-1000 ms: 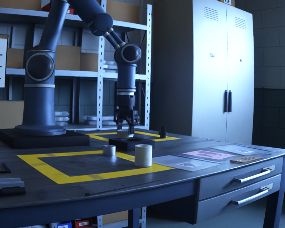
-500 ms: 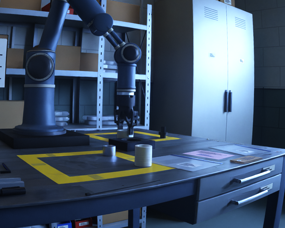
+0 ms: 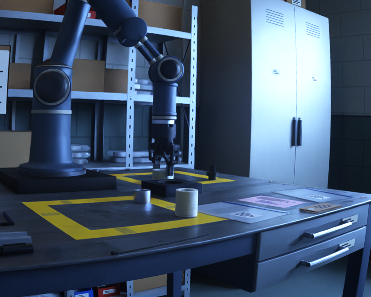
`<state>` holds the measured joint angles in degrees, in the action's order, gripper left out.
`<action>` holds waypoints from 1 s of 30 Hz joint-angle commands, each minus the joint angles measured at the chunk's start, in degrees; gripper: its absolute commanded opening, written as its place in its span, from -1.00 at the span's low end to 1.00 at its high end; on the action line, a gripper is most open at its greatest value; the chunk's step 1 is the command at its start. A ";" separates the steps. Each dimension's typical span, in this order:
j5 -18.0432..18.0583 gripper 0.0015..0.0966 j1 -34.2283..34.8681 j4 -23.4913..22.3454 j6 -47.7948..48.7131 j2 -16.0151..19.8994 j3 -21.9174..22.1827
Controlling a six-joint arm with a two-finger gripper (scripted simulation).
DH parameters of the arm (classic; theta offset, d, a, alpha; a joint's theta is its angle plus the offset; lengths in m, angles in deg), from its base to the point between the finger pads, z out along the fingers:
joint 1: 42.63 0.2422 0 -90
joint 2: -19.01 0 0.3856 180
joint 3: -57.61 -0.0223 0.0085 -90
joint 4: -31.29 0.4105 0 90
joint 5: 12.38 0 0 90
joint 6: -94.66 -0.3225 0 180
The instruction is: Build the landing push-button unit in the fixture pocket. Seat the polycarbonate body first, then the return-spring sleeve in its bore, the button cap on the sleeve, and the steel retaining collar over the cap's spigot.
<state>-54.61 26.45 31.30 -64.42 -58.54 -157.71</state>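
In the middle of the table a black fixture block (image 3: pixel 171 187) with a round pocket sits between two yellow-taped squares. Just behind it, in the far square, stands a pale cylinder, the polycarbonate body (image 3: pixel 159 174), partly hidden by the fixture. A larger ribbed cream cylinder (image 3: pixel 186 202) stands on the near square's tape, right of a small steel ring (image 3: pixel 142 195). A small black stepped part (image 3: pixel 211 172) stands on the far square's right side. My gripper (image 3: pixel 165 172) points straight down over the pale body. It is closed around that body.
Behind the table stand metal shelves (image 3: pixel 129 79) with cardboard boxes and a tall grey cabinet (image 3: pixel 268 89). The arm's base (image 3: pixel 52 175) fills the table's left rear. Papers (image 3: pixel 271 202) lie on the right. A thin rod (image 3: pixel 159 244) and dark tools lie near the front edge.
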 commanded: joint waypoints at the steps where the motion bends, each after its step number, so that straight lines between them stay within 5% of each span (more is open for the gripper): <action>1: 0.28 -0.53 -0.02 -0.05 0.00 0.13 -0.02; 9: 0.34 -0.86 -0.02 -0.05 0.00 0.17 -0.04; 20: -1.18 -0.86 -0.02 -0.04 0.00 -1.03 0.27; 30: -6.80 -0.86 -0.01 -0.02 0.00 -5.32 1.64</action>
<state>-61.47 26.44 31.29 -64.42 -63.84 -156.16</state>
